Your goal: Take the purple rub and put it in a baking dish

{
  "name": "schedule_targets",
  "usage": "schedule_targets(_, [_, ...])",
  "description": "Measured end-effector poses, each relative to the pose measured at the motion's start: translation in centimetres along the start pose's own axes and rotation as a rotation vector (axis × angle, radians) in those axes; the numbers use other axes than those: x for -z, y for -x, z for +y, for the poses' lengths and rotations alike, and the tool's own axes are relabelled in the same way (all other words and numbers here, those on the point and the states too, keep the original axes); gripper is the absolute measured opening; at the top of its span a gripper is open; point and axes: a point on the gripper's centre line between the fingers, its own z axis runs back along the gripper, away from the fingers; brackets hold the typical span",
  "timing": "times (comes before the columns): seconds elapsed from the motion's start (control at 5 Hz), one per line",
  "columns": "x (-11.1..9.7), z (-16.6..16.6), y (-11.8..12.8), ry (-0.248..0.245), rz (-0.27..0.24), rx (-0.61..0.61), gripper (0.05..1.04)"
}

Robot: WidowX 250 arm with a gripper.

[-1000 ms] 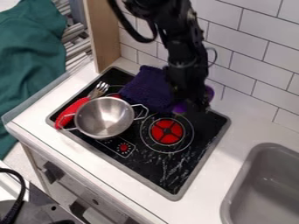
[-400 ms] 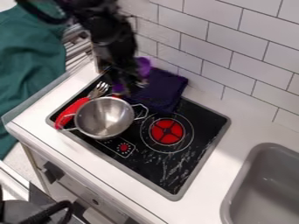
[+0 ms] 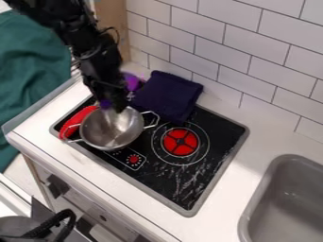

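Tbh we couldn't tell if our gripper [image 3: 116,107] held anything; it was over the pot [image 3: 101,132], prob to grasp it, w/ purple cloth [image 3: 169,94] nearby.

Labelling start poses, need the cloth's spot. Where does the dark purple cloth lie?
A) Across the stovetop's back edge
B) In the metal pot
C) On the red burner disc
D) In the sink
A: the cloth spans the stovetop's back edge, beside the tiled wall.

one pot [image 3: 104,134], one cloth [image 3: 170,97], one sink [image 3: 257,203]
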Motion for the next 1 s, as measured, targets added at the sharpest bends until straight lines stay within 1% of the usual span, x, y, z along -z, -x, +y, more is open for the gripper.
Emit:
schedule_targets(0.2, [0.0, 0.2, 0.5, -0.015, 0.031, 0.007, 0.509])
schedule_targets(0.4, [0.1, 0.1, 1.4, -0.027, 0.097, 0.026, 0.509])
schedule_targets(0.6, [0.1, 0.1, 2.1, -0.044, 0.143, 0.041, 0.509])
schedule_targets(0.8, [0.2, -0.1, 2.1, -0.035, 0.145, 0.045, 0.509])
schedule_targets(1.0, [0.2, -0.6, 1.9, -0.020, 0.146, 0.079, 0.565])
